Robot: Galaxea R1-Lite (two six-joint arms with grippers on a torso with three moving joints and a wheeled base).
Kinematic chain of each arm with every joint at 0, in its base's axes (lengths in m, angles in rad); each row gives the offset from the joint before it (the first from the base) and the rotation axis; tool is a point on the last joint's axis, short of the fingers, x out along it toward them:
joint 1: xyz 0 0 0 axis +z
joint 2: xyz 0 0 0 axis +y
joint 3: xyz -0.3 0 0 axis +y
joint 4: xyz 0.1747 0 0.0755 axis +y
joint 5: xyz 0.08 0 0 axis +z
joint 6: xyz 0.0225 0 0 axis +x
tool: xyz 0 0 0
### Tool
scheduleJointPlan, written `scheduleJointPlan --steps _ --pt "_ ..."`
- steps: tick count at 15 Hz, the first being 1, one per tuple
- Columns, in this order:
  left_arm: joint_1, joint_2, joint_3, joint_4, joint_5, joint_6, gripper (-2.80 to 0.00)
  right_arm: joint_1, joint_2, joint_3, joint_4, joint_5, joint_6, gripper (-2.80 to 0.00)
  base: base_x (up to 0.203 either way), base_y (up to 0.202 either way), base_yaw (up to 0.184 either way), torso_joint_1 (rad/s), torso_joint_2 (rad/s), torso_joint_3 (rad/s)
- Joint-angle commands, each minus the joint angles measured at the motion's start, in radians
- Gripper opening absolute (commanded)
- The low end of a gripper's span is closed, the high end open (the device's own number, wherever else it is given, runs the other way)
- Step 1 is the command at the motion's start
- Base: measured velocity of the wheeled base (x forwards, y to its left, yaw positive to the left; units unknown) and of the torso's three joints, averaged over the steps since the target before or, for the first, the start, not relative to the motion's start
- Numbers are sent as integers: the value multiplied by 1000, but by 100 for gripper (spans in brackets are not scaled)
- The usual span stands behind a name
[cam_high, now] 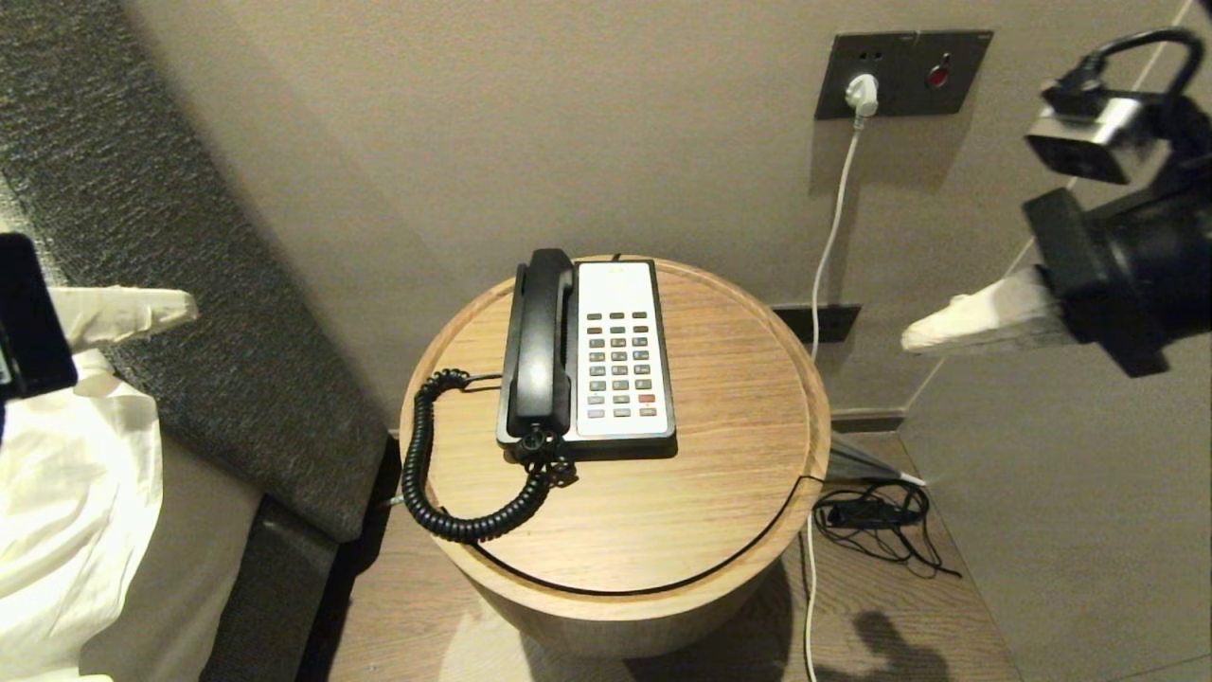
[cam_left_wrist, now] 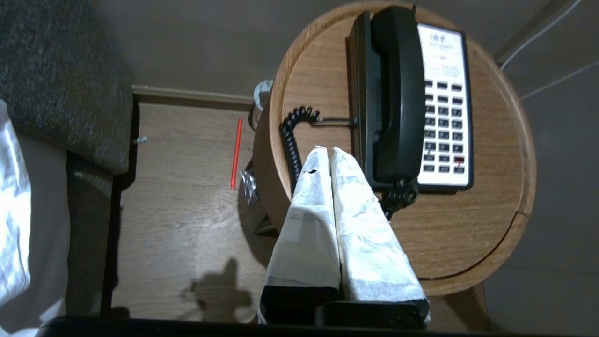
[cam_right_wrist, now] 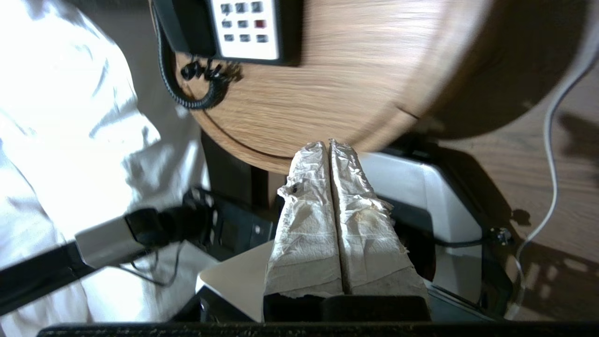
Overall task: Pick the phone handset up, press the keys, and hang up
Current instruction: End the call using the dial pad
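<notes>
A black handset [cam_high: 542, 343] lies in its cradle on the left side of a white-faced phone [cam_high: 620, 350], which sits on a round wooden table [cam_high: 720, 474]. It also shows in the left wrist view [cam_left_wrist: 395, 93]. The keypad [cam_high: 620, 365] has grey keys and one red key. A coiled black cord [cam_high: 426, 474] loops off the table's left edge. My left gripper [cam_high: 185, 308], wrapped in white, is shut and empty, raised left of the table. My right gripper [cam_high: 914, 336], also wrapped in white, is shut and empty, raised right of the table.
A dark upholstered headboard [cam_high: 189, 237] and white bedding [cam_high: 66, 511] stand at the left. A wall socket plate [cam_high: 900, 71] with a white plug and cable is at the back right. Black cables [cam_high: 881, 521] lie on the floor right of the table. A red stick [cam_left_wrist: 236, 152] lies on the floor.
</notes>
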State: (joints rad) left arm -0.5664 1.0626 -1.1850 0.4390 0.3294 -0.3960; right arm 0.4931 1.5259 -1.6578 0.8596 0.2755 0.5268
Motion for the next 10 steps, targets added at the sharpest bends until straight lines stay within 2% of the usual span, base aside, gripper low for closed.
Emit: scheduleJointPlan --steps 1,6,10 --pt "10 7 17 0 2 -3 -280 97 232 -148 41 -17 10 -280 0 0 0 0 0 0" --pt "45 27 62 -2 0 -4 -280 192 380 -258 55 -35 22 -280 0 0 0 0 0 0" --pt "51 25 94 -11 -1 -8 -280 214 427 -280 45 -36 24 -280 0 0 0 0 0 0"
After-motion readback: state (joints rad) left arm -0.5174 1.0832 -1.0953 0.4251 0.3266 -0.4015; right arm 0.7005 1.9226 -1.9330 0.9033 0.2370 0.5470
